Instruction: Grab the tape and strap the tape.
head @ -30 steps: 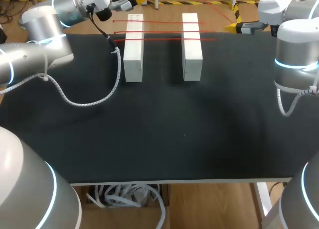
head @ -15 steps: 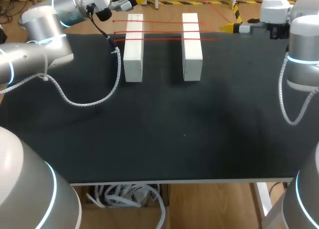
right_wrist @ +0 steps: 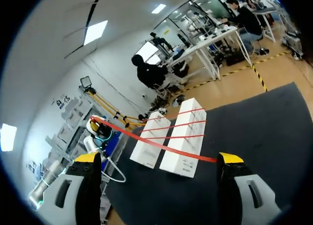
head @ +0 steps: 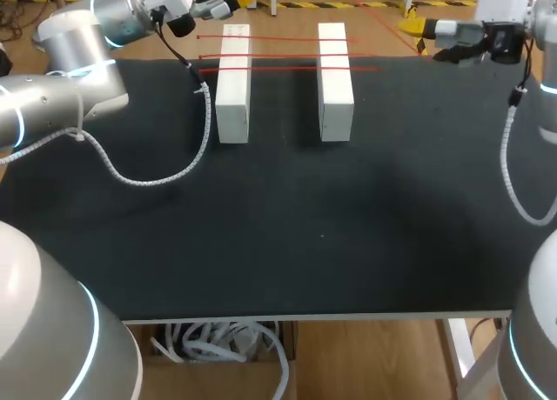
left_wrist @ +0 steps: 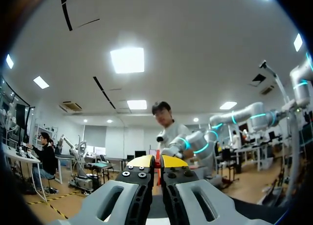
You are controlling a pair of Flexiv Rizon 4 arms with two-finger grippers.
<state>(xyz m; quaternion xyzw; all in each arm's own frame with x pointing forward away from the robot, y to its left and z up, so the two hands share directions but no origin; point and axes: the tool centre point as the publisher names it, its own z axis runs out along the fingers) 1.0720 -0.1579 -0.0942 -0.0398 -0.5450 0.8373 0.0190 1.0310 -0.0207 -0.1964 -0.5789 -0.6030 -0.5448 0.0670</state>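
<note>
evidently to hold the tape [right_wrist: 161, 146] taut over two white blocks [head: 233, 83] at the bench's [head: 348, 243] far edge, left gripper [left_wrist: 157, 162] clenches its end; right gripper [right_wrist: 159, 158] gapes, released.

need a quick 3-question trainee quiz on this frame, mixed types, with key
1. True or false: the left gripper is open.
2. How many white blocks stand on the black table? A one, B two, C four.
3. Fill in: the right gripper stands ____.

Key: 1 false, it is shut on the red tape. 2 B. 3 open.
</note>
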